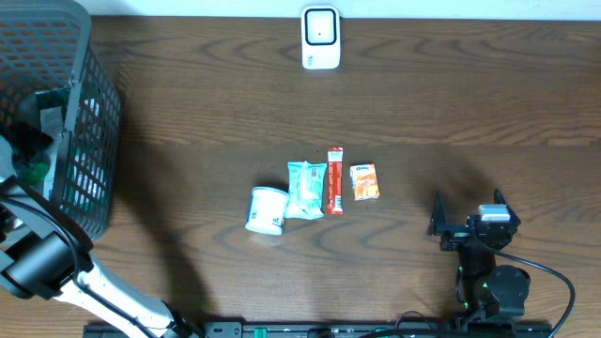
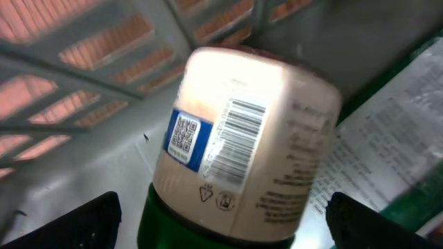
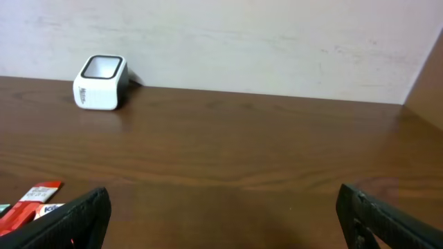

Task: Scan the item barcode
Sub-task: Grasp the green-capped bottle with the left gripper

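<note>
Here, bottle [image 2: 239, 149]: inside the basket [image 1: 89, 141], long axis running mostly up and down across the left wrist camera's view, green end at the bottom, pale end at the top
Barcode [image 2: 235, 142]: facing that camera, tilted
Left gripper [image 2: 232, 221]: wide, flanking the bottle, no contact visible
Right gripper [image 3: 221, 214]: wide, empty, over the table [image 3: 242, 152]

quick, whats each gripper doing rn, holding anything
left gripper: open, fingers either side of the barcoded bottle inside the basket, no grip visible
right gripper: open, empty, over the table
</note>
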Tool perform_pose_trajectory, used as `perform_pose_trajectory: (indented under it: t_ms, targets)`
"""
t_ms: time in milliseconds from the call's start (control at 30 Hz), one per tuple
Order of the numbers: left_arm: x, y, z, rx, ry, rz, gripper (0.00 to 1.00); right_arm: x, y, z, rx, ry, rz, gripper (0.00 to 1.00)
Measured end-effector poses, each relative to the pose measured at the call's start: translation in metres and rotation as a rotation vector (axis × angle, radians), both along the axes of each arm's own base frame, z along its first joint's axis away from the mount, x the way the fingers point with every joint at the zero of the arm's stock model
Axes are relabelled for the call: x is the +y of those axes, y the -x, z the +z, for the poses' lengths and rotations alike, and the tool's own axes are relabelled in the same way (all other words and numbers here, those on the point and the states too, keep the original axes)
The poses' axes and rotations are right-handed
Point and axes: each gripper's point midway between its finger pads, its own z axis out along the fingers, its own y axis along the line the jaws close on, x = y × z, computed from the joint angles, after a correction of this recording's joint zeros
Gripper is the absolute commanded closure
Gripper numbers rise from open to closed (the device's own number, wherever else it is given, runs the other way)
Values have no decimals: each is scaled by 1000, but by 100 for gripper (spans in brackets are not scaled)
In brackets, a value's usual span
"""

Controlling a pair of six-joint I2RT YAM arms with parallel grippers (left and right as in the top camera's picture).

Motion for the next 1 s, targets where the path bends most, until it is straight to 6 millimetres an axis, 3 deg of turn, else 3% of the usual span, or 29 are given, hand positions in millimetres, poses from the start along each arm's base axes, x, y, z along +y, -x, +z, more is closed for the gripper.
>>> perform_pose_trajectory:
  t_ms: [100,200,267,633,733,1000]
  targets:
    - [-2,2,-10,2,4,3,8,0,0,0,0,0,0,1]
    - [-6,7,-21,11,15,11,20,0,0,0,0,0,0,1]
    - [-7,8,-24,12,16,10,22,0,0,0,0,0,0,1]
    - [-6,4,-18,-8,3,5,35,0,0,0,0,0,0,1]
    - [-4,-1,5,-55,-32,0,37,0,0,0,0,0,0,1]
    - [0,-1,115,-235,-204,7,37,0,0,0,0,0,0,1]
